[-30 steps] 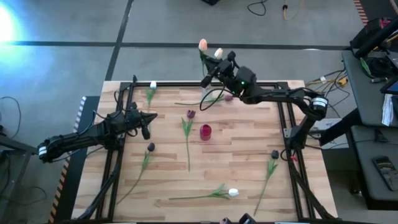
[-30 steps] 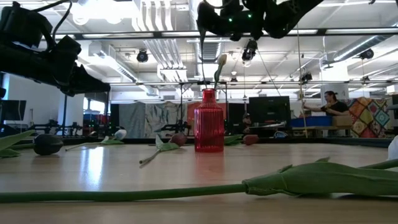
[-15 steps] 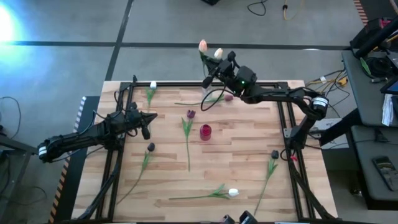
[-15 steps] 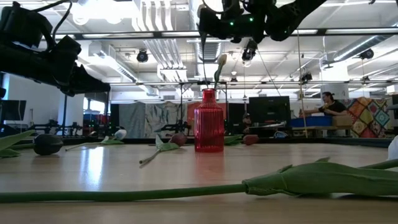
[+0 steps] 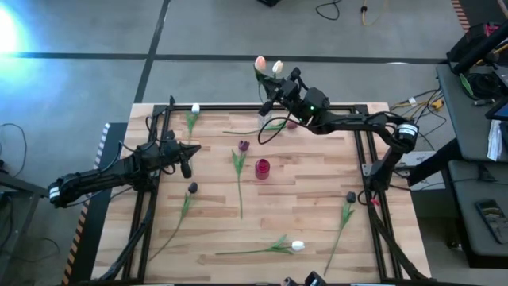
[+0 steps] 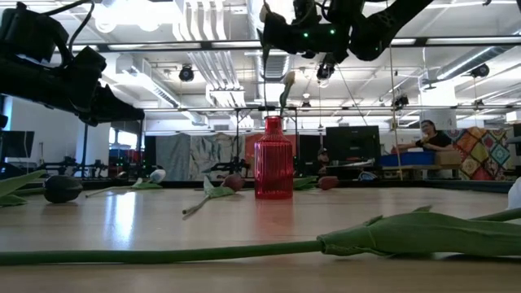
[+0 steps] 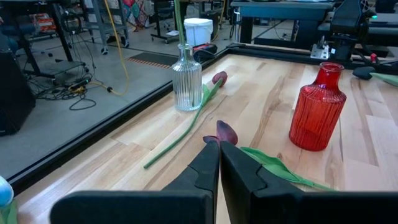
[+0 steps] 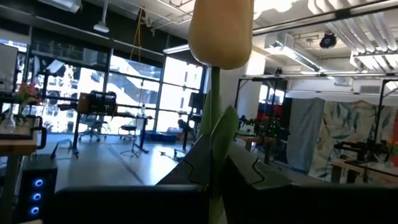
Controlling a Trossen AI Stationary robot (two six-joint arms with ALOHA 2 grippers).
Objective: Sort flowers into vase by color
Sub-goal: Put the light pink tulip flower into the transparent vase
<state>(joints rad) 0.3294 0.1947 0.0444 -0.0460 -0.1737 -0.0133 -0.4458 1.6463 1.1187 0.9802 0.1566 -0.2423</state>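
Note:
My right gripper point(image 5: 279, 84) is above the table's far edge, shut on a cream tulip whose head point(image 5: 278, 67) sits next to a peach tulip head point(image 5: 259, 61). The peach tulip's stem stands in a clear ribbed vase point(image 7: 186, 87). A red vase point(image 5: 262, 168) stands mid-table. My left gripper point(image 5: 187, 156) is shut, touches nothing and hovers over the table's left part. Several tulips lie flat on the wood: purple point(image 5: 244, 145), dark point(image 5: 192, 187), white point(image 5: 195, 109), white point(image 5: 298, 246), dark point(image 5: 350, 197) and maroon point(image 5: 291, 124). My right gripper pinches the cream tulip's stem point(image 8: 214, 118) between its two fingers point(image 8: 198, 157), together with a green leaf. The head point(image 8: 221, 31) stands out beyond the fingertips. The flower is lifted clear of the table.
A black rail frame point(image 5: 361, 151) runs along the table's edges. In the low view the red vase point(image 6: 273, 159) stands in front of the clear one. A long stem and leaf point(image 6: 391, 236) lie close to the near edge. A person point(image 6: 431, 134) sits far behind the table.
My right arm's wrist has hardly moved, while the cream tulip's head has stayed beside the peach one. My left arm has kept still.

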